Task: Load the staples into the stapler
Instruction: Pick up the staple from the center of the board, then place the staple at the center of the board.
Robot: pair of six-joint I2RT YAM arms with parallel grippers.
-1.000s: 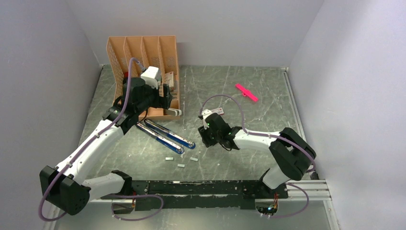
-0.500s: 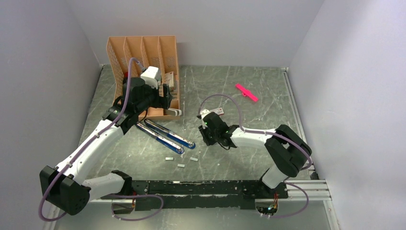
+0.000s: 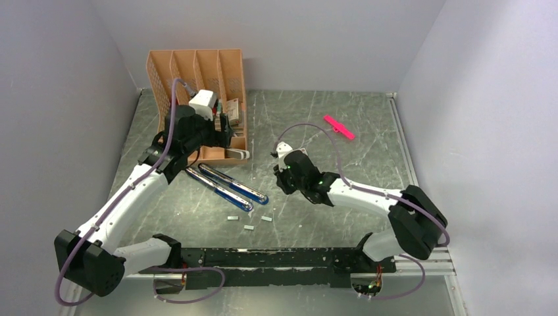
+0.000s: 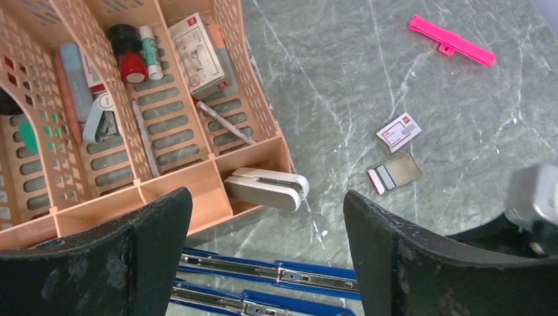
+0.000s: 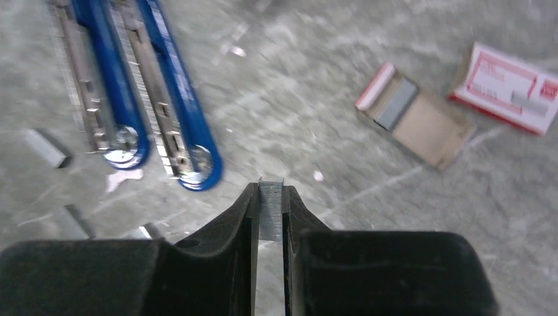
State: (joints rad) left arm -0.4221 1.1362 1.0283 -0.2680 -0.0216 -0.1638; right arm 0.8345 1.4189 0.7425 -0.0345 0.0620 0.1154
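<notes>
Only the right wrist view shows the grip. The right hand (image 5: 270,196) pinches a short strip of staples (image 5: 270,214) upright between its fingertips, above bare table (image 5: 316,131). From above, the right hand (image 3: 283,184) hides that strip. It sits near the table's middle, with the open blue stapler (image 3: 227,185) just at its 9 o'clock. In the wrist view the stapler's (image 5: 168,99) two blue arms lie blurred at 10 o'clock of the fingertips. The open carton (image 5: 421,118) and the pink-and-white box (image 5: 510,85) lie at 2 o'clock.

Loose staples (image 3: 249,228) lie at 6 o'clock of the stapler, toward the near edge and apart from one another.

The left hand (image 4: 264,197) is spread wide with nothing between its fingers, over the near corner of the organizer (image 4: 263,112), which stands at the table's 10 o'clock. Its view shows the white stapler (image 4: 266,187) clearly, just beside the organizer's front wall.

Bare table (image 3: 368,164) runs from the right hand toward 3 o'clock, out to the right edge. The pink stick (image 3: 339,127) lies at 1 o'clock, toward the far edge.
</notes>
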